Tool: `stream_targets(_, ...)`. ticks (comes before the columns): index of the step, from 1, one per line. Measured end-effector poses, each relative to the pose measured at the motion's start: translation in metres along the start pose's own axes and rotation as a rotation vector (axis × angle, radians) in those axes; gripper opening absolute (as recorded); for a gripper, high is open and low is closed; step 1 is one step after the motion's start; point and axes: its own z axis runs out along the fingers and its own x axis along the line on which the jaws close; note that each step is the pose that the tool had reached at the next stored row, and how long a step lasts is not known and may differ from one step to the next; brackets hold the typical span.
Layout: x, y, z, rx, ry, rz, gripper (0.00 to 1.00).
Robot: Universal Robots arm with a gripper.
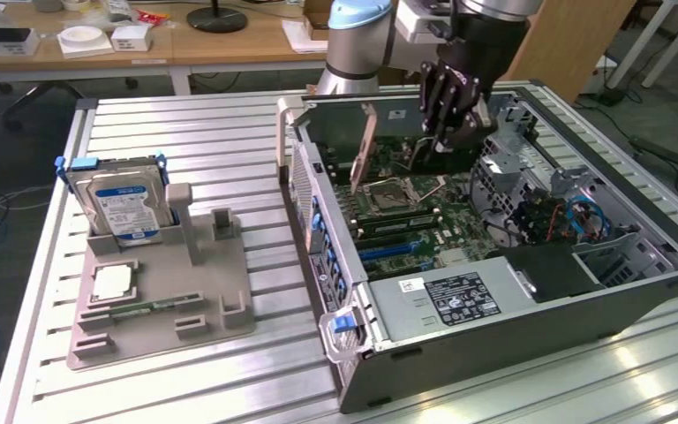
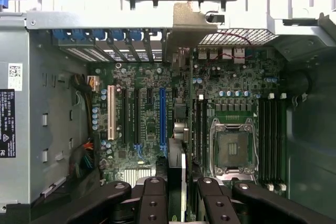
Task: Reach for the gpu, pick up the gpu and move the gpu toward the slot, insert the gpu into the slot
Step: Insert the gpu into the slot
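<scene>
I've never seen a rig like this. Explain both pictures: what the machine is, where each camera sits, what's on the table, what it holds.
The machine is a robot arm with a black gripper. The exterior view comes from a camera off the arm; the wrist view looks from the arm into an open computer case. It lies on a metal table beside a grey rack carrying a hard drive, a processor chip and a memory stick. The gripper is shut on the gpu, a thin card, held over the green motherboard, not yet in the long blue slot.
</scene>
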Motion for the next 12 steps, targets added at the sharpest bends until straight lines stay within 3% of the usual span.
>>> stream_targets(12, 0.0001, -0.0005, 0.0071, 0.0000, -0.0001, 0.000, 0.26)
